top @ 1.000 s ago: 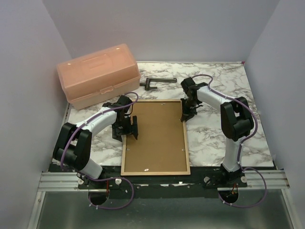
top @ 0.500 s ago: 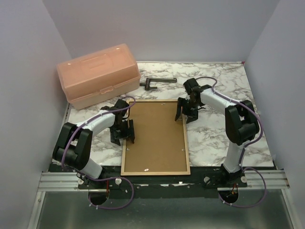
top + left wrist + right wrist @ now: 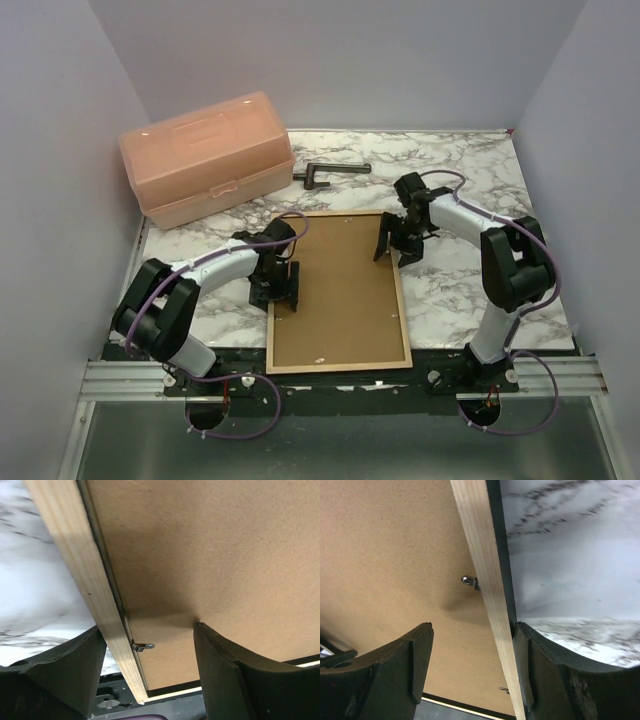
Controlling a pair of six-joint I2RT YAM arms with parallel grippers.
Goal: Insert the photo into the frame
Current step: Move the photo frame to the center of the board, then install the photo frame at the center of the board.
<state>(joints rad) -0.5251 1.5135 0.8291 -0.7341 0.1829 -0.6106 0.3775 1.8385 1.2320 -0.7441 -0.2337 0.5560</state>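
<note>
The frame (image 3: pixel 338 292) lies face down on the marble table, its tan wood edge (image 3: pixel 85 580) around a brown backing board (image 3: pixel 210 555). My left gripper (image 3: pixel 282 285) is open and straddles the frame's left edge (image 3: pixel 147 630): one finger (image 3: pixel 60 670) is over the table, the other (image 3: pixel 235 680) is on the board, beside a metal clip (image 3: pixel 142 646). At the right edge (image 3: pixel 485 570) my right gripper (image 3: pixel 393 245) is open too (image 3: pixel 472 627). Its outer finger (image 3: pixel 560 675) touches the frame's black side. The photo is hidden.
A pink translucent toolbox (image 3: pixel 207 157) stands at the back left. A dark metal tool (image 3: pixel 325 172) lies behind the frame. Two small clips (image 3: pixel 470 581) (image 3: pixel 504 690) sit along the frame's right inner edge. The frame's near end reaches the black strip (image 3: pixel 440 362) at the table's front.
The frame has slid to the right and a little nearer. My left gripper moved right with it, jaws narrowing slightly. My right gripper went from shut to open and moved a little nearer.
</note>
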